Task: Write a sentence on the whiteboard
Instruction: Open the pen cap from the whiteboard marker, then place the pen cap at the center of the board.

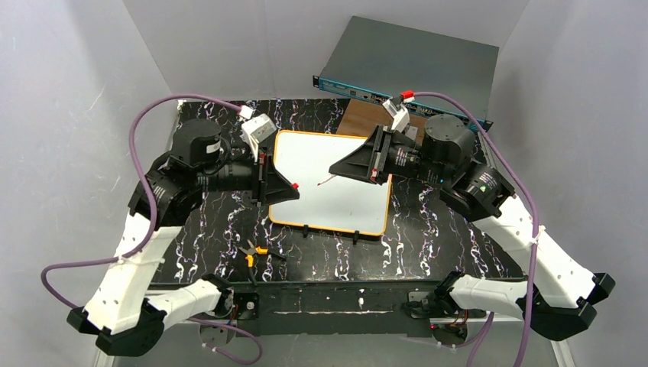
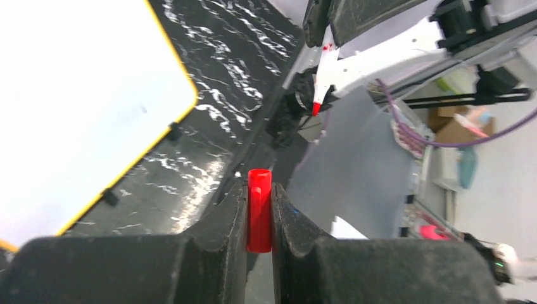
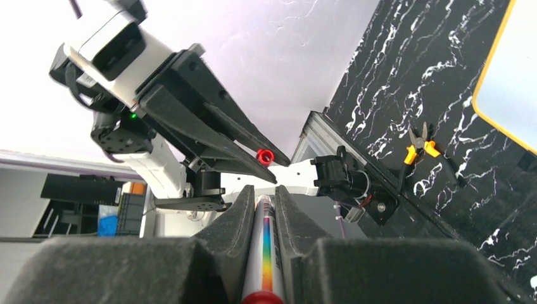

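Both shut: left gripper pinches the red cap, out of the way. Right gripper clamps the marker, bare tip over the whiteboard, flat on the table between the arms. No lettering visible, so writing not started, I reckon.

No legible text or numbers in any view, whiteboard unlettered, marker shows only a rainbow stripe
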You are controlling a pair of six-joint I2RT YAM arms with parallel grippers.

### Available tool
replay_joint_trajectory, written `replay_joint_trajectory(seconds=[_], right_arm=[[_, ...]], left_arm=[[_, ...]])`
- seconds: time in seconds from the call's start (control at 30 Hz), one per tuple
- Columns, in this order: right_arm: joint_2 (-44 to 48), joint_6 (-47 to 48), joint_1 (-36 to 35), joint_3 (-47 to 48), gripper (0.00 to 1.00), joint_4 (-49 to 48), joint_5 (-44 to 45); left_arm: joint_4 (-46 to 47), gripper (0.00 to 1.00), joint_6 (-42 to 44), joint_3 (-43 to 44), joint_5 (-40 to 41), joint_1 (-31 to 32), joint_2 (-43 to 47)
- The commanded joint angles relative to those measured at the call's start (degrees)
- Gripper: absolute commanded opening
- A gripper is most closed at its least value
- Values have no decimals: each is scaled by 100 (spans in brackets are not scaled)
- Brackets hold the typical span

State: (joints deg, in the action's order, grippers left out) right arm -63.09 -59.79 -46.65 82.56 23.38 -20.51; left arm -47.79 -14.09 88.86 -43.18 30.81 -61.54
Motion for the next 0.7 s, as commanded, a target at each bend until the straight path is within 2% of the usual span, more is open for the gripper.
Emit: replay_joint_trajectory(seconds=[0.0,0.37,0.53,0.67], right_arm=[[25,-224,149,5,1,202,162],[187,-260,778,-67,1,736,6],[469,166,1144,-1,1,1321,277],[697,543,1332,17,1,1766,504]], left_arm=[[-329,0,713,-45,877,-31,187],[-391,0,1377,-661,2413,-31,686],[-625,0,1228,-979,2686,-31,586],[-580,0,1009,-1291,3255,-102,536]])
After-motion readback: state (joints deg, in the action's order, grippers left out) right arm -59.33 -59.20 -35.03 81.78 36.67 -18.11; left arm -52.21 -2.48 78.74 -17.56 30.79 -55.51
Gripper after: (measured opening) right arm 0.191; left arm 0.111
